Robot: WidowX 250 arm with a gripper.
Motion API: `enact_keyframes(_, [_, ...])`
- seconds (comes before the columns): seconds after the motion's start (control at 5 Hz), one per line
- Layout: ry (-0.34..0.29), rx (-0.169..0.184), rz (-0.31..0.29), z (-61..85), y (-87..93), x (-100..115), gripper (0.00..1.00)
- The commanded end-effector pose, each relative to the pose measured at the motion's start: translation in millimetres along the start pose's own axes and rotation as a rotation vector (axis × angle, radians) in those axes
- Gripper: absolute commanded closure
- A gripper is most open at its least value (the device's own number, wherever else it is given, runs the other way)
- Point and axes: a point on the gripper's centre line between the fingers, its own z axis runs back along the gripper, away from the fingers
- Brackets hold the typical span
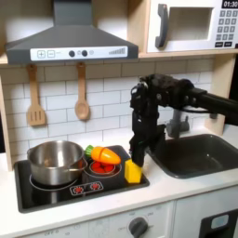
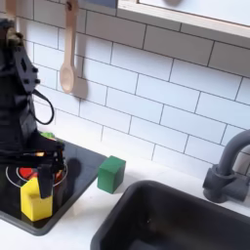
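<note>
Yellow block [image 2: 36, 198] stands upright at the stove's [image 2: 83, 166] near right corner, directly beneath my gripper [image 2: 41, 166]; the jaws hang just above it, whether parted or closed I cannot tell.

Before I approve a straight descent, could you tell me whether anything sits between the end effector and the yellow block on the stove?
Nothing visible does. The end effector hangs right above the yellow block, with no object in between. The green block sits off to the second exterior view's right, and the pot to the first exterior view's left.
</note>
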Motion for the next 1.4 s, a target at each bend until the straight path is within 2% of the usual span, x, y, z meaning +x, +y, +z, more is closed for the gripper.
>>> enact_keyframes(0.0, [0.0,0.012,-0.005,-11.7,-17.6,16.2,0.0])
enact_keyframes(0.6, [-0.024,0.073,0.036,-21.2,-9.2,51.4,0.0])
enact_keyframes(1.0, [0.027,0.062,-0.01,-19.8,-7.7,37.1,0.0])
enact_keyframes(1.2, [0.022,0.072,0.002,-17.4,4.8,34.8,0.0])
